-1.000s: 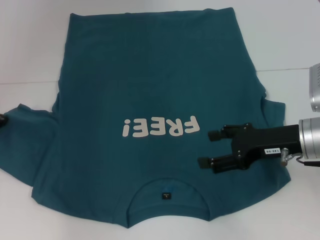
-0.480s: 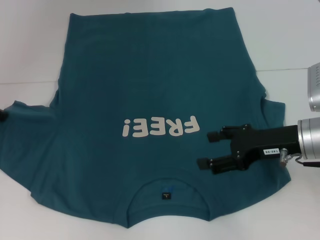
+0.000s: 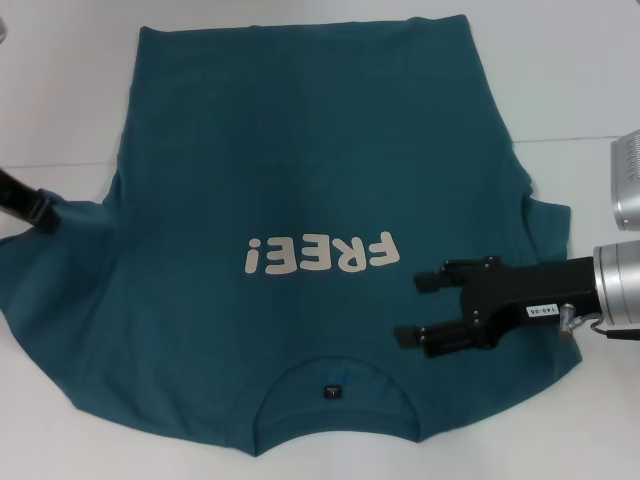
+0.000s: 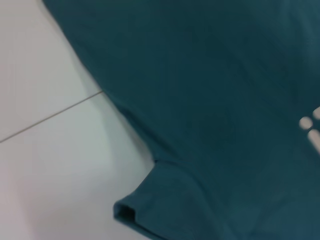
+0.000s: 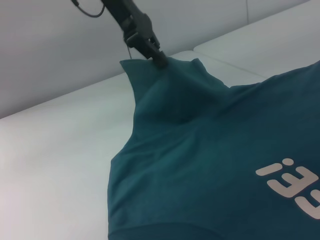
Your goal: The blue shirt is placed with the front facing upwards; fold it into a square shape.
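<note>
The blue shirt [image 3: 300, 180] lies front up on the white table, its cream "FREE!" lettering [image 3: 320, 255] upside down and its collar tag [image 3: 331, 391] on the near side. At the far left, my left gripper [image 3: 38, 212] is shut on the tip of the left sleeve and holds it raised. The right wrist view shows this gripper [image 5: 159, 60] pinching the peaked sleeve cloth [image 5: 170, 95]. My right gripper [image 3: 415, 310] hovers open over the shirt's right chest, beside the lettering, with nothing between its fingers. The left wrist view shows the shirt's side and sleeve hem [image 4: 125, 212].
The white table [image 3: 580, 80] surrounds the shirt, with a seam line [image 3: 570, 139] running across it. The silver body of my right arm [image 3: 625, 180] stands at the right edge. Bare table lies left of the shirt [image 4: 50, 165].
My left gripper has come in from the left edge and pulled the left sleeve up and inward. The right gripper has drifted slightly nearer and stays open.
</note>
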You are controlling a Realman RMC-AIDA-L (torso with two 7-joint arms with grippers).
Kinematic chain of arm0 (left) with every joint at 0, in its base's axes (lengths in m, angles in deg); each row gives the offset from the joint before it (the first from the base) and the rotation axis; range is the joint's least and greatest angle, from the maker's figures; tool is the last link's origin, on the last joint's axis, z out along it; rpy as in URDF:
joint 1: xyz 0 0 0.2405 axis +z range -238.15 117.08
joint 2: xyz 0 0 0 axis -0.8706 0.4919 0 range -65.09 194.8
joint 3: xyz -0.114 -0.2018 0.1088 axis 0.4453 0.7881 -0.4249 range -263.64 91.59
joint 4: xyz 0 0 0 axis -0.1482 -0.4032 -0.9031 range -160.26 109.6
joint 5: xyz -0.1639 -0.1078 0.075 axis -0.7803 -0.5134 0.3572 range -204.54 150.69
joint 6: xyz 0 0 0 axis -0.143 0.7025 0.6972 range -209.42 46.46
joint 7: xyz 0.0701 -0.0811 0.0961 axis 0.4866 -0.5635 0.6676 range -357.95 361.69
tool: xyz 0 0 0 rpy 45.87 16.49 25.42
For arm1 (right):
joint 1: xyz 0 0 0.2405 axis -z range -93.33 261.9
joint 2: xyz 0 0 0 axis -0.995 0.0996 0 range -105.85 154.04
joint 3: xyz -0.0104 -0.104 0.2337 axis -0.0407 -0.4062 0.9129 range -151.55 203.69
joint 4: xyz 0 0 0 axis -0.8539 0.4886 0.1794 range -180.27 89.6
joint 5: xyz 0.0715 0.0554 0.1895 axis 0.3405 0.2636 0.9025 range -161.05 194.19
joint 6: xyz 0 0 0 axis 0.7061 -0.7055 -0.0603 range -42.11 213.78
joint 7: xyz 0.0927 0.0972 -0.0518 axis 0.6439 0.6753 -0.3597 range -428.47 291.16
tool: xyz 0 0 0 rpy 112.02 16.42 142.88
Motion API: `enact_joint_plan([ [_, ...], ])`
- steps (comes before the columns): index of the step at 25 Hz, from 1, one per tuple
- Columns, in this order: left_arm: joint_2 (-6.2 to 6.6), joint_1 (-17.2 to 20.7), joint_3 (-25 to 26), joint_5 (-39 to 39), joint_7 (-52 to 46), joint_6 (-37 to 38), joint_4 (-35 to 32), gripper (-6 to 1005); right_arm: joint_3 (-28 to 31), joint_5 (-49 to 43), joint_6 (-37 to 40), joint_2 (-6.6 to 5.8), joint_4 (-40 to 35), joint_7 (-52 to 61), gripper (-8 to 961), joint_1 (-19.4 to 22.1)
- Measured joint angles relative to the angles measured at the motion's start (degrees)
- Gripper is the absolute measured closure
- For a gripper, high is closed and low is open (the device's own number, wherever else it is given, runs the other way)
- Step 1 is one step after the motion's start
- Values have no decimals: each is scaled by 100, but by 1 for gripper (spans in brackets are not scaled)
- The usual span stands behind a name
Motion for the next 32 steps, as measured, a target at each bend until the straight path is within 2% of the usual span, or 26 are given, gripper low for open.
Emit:
enact_joint_plan([
  [3, -95, -86, 27, 11, -286, 54, -10, 985, -8, 0, -8, 4, 8, -36, 49, 12],
  [6, -300, -78, 49, -1, -504, 79, -107, 986, -51, 0, -47, 6, 11, -43, 50, 29],
  [19, -1338, 340, 572, -133, -996, -119, -940, 953, -95, -217, -109, -17, 11, -43, 54, 21],
  [23, -1619, 471, 548, -132, -1008, -625, -954, 935, -95, -219, -147, -19, 11, -44, 55, 12],
  [27, -1703, 584, 531, -123, -1044, -1029, -982, 851, -95, -219, -193, -6, 12, -25, 56, 7],
  [32, -1751, 981, 365, -133, -1127, -1919, -1074, 745, -70, -219, -248, 8, 14, -1, 57, 13],
])
